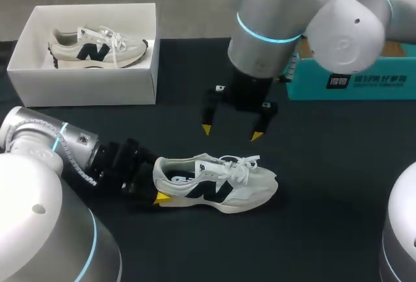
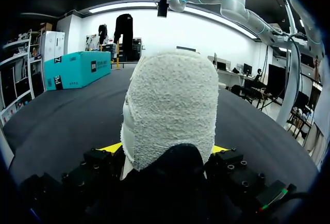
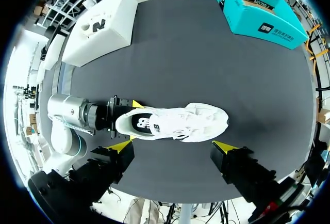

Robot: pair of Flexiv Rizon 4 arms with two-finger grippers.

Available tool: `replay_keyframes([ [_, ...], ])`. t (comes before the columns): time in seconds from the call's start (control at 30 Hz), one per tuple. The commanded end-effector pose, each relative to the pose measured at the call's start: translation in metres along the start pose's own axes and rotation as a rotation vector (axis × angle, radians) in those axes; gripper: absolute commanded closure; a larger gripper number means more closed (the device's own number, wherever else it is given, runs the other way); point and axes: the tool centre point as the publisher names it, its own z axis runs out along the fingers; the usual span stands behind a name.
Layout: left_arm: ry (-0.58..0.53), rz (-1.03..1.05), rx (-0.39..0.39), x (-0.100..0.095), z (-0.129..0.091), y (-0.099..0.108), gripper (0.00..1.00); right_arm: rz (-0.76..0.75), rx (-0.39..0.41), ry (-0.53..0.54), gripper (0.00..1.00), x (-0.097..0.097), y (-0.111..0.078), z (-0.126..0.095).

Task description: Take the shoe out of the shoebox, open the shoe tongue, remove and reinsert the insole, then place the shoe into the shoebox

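dark cloth covers the table [image 1: 338, 191], and on it, in the lower middle of the head frame, the shoe [image 1: 218, 184] lies out of its box, sole down, toe toward the right. it looks light, with a soft mesh upper that would buckle under a pinch, loose laces [image 1: 242, 164] that could snag, and a firmer sole and heel cup; the heel is probably the best place to hold it, and the tongue [image 1: 207, 164] the soft flap to lift. the left gripper [image 1: 158, 183], at the lower left, clamps that heel, one yellow tip on each side, as the left wrist view shows with the padded heel filling the gap. the right gripper [image 1: 232, 132] hangs just above the shoe near the frame's centre, its fingers spread and empty. the white shoebox [image 1: 84, 90] sits at the upper left, well apart, with a second shoe [image 1: 97, 49] inside it. a teal box [image 1: 351, 82] stands at the upper right.
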Motion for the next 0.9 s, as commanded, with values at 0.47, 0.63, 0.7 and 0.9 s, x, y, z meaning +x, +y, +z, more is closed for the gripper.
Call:
replay_keyframes([
  [0.47,-0.001,0.000,-0.001,0.000,0.001,0.001,1.00,0.001,0.046,-0.251,0.00,0.049,0.001,0.058],
  [0.63,-0.001,0.000,-0.001,0.000,0.001,0.001,1.00,0.004,0.074,-0.273,0.00,0.048,0.001,0.070],
  [0.7,-0.001,0.000,-0.001,0.000,0.001,0.001,1.00,0.004,0.080,-0.281,0.00,0.047,0.001,0.074],
  [0.9,-0.001,0.000,-0.001,0.000,0.001,0.001,1.00,0.003,0.097,-0.336,0.00,0.043,-0.001,0.085],
])
